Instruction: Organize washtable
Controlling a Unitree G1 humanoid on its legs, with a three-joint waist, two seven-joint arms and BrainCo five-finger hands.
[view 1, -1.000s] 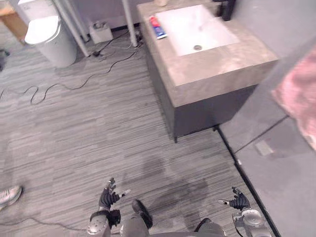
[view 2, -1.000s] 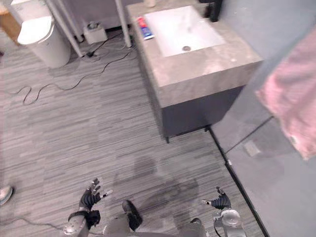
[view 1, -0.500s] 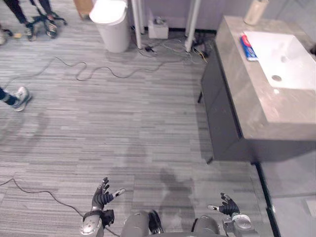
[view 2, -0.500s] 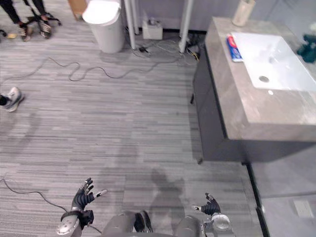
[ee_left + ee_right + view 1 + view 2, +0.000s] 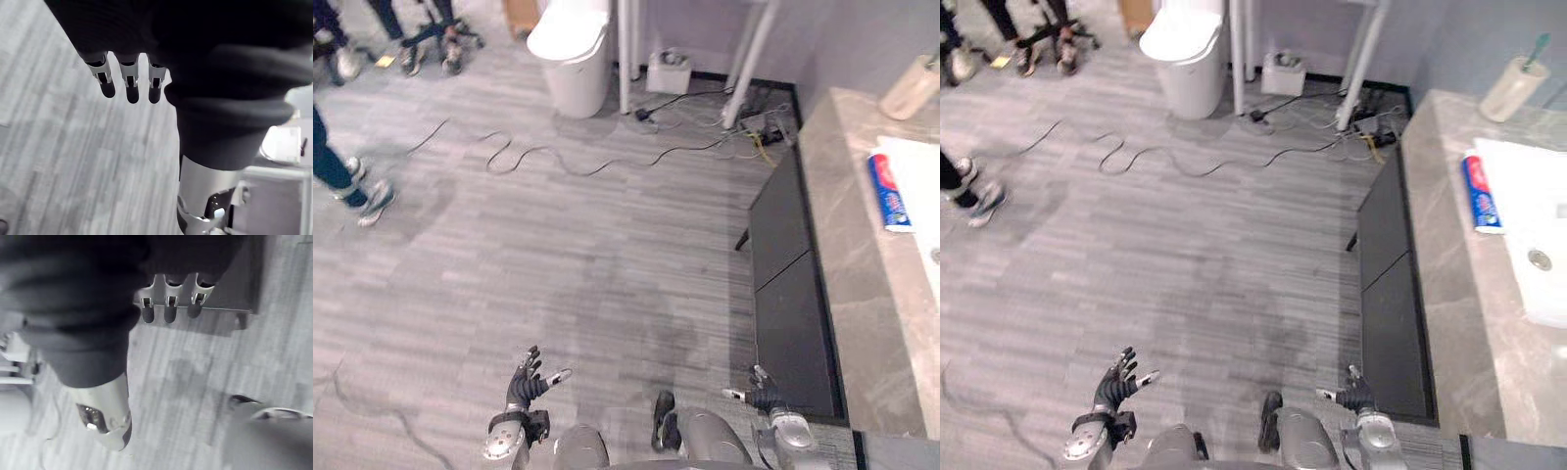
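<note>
- I see two robot hands low down over the grey floor [image 5: 558,264]. They are well apart from each other.
- My left robot hand [image 5: 524,384] has its fingers [image 5: 131,85] spread out straight. It holds nothing.
- My right robot hand [image 5: 762,396] also has its fingers [image 5: 168,308] out straight and holds nothing. It is near the dark cabinet [image 5: 788,294], which has two flat front panels.
- The tabletop [image 5: 857,294] sits on that cabinet, off to my right. Both robot hands are well away from the things on it.
- On the tabletop I count one toothpaste tube [image 5: 887,191]. It lies flat, just beside the one white sink [image 5: 1542,235].
- Farther back there is one cup [image 5: 1511,86] with one green toothbrush [image 5: 1538,44] standing in it.
- On the floor far ahead I count one white toilet [image 5: 570,54], four white poles [image 5: 626,49] and one small white box [image 5: 666,73].
- At the left edge I see a person's leg and two shoes [image 5: 374,201].
</note>
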